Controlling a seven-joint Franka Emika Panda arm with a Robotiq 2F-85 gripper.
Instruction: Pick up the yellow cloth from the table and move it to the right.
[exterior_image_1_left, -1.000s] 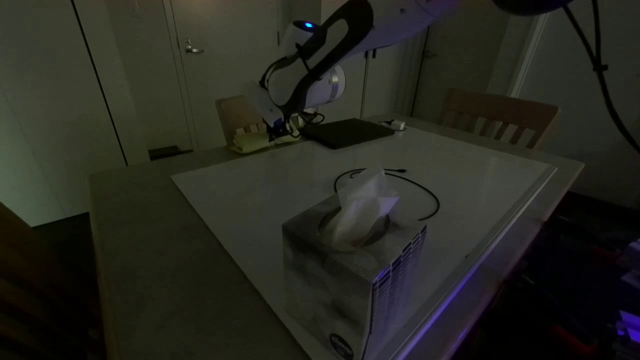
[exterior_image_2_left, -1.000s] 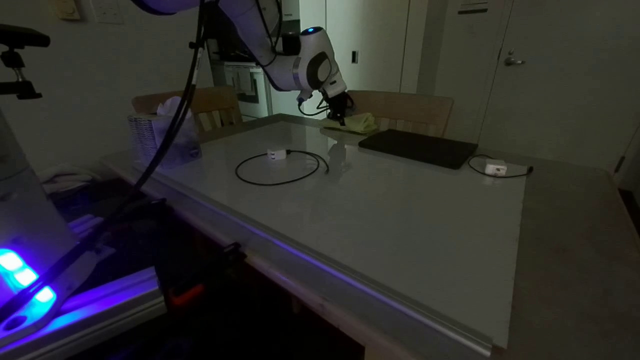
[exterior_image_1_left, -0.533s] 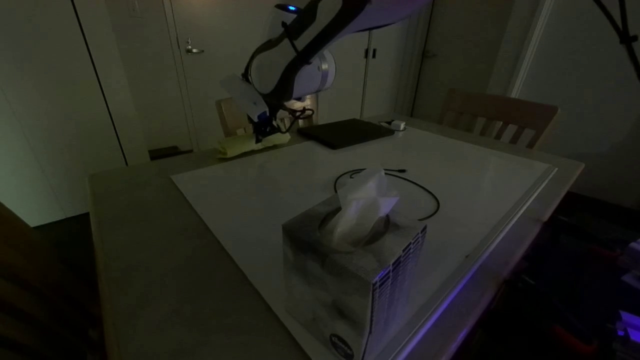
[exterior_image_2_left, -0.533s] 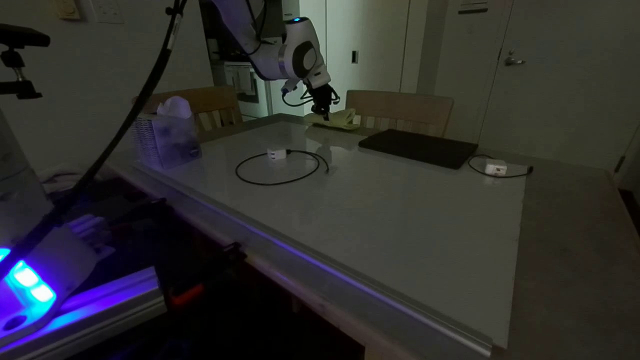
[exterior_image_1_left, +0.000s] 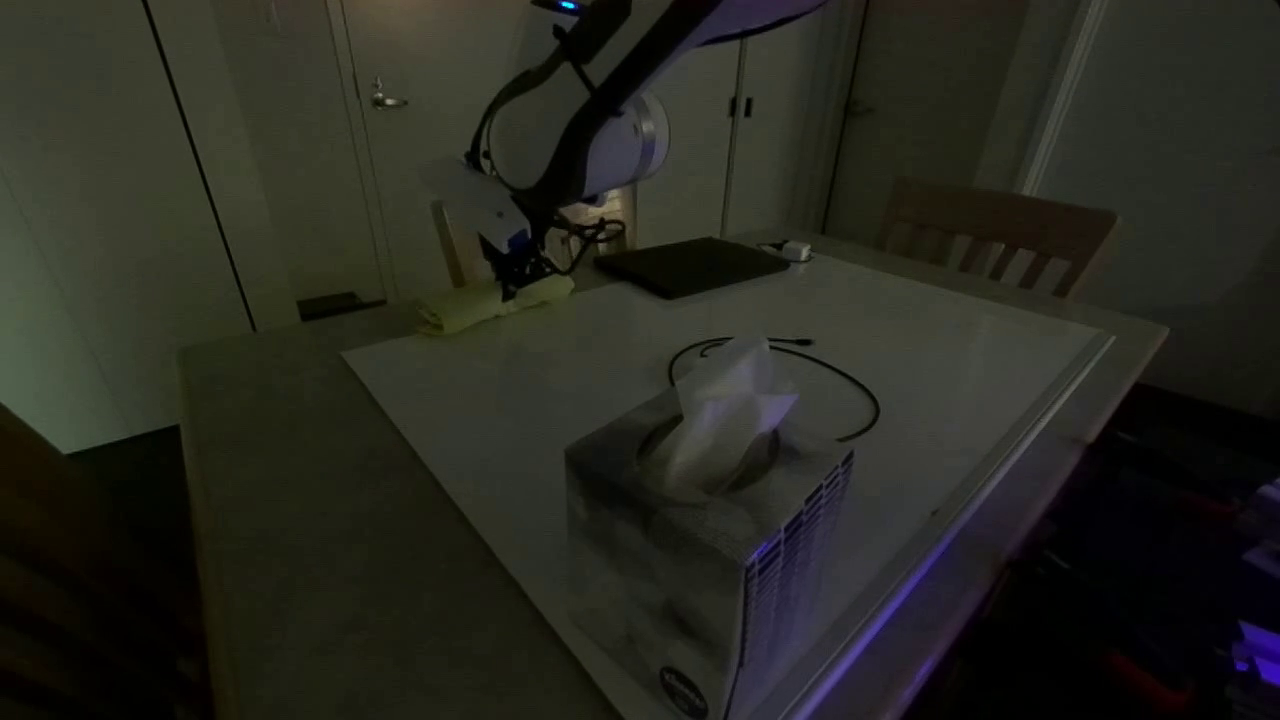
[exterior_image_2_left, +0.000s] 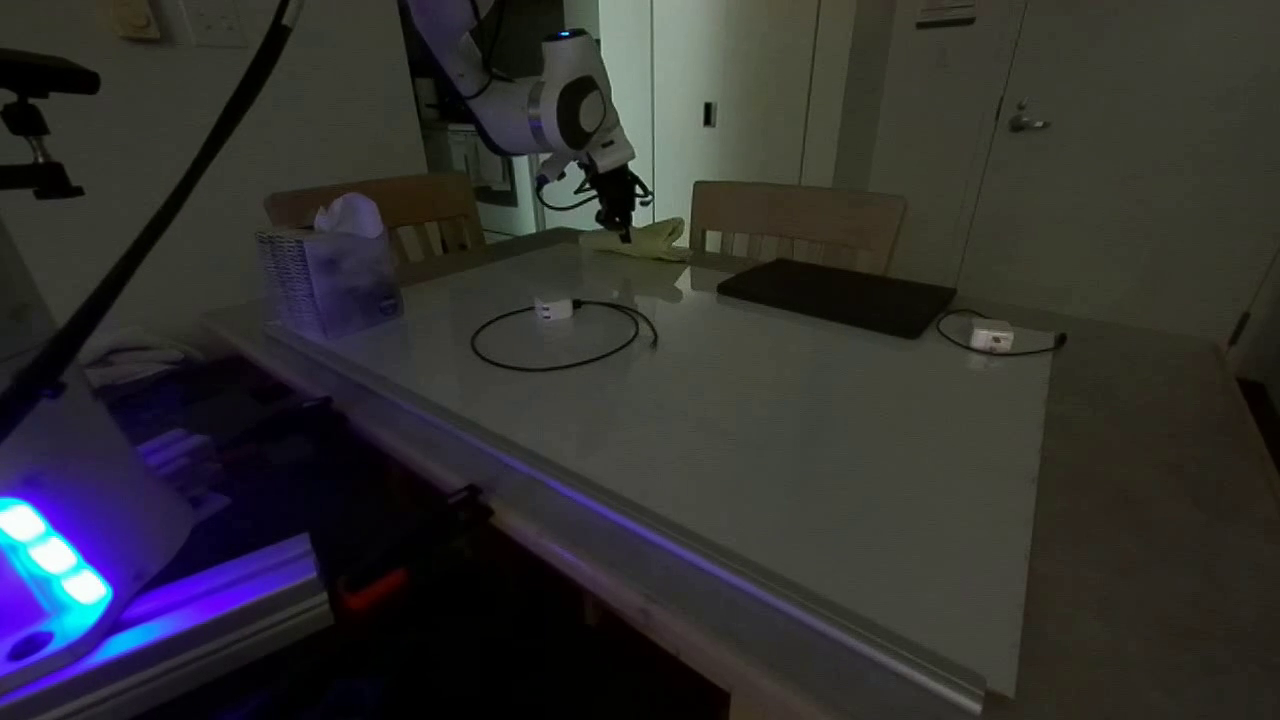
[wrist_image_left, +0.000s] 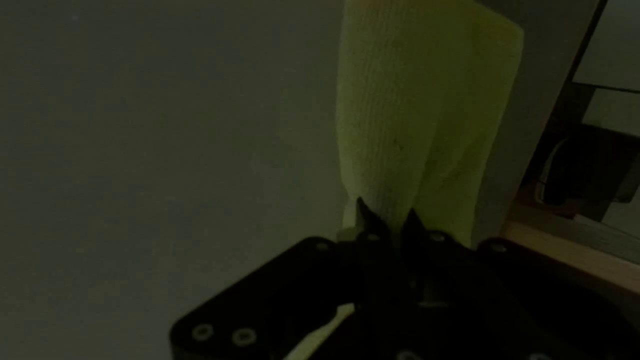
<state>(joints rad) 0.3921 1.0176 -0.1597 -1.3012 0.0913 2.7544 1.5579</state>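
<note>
The pale yellow-green cloth (exterior_image_1_left: 455, 308) lies at the table's far edge, near the far corner of the white top. It also shows in an exterior view (exterior_image_2_left: 657, 240) and in the wrist view (wrist_image_left: 420, 110), where it stretches out beyond the fingers. My gripper (exterior_image_1_left: 510, 292) is shut on the cloth's middle, fingers pointing down, also in an exterior view (exterior_image_2_left: 624, 237). In the wrist view the fingertips (wrist_image_left: 385, 215) are close together with cloth pinched between them. The cloth is at or just above the table (exterior_image_1_left: 480, 390); I cannot tell if it touches.
A grey tissue box (exterior_image_1_left: 650, 560) stands at the table's near end in an exterior view. A flat black pad (exterior_image_2_left: 835, 295) lies along the far edge. A looped black cable (exterior_image_2_left: 500, 360) and a white adapter (exterior_image_2_left: 990, 336) lie on the top. Wooden chairs (exterior_image_2_left: 800, 215) stand behind.
My gripper and the cloth have moved together along the far edge, away from the black pad: leftward in both exterior views. The other things have stayed in place.
</note>
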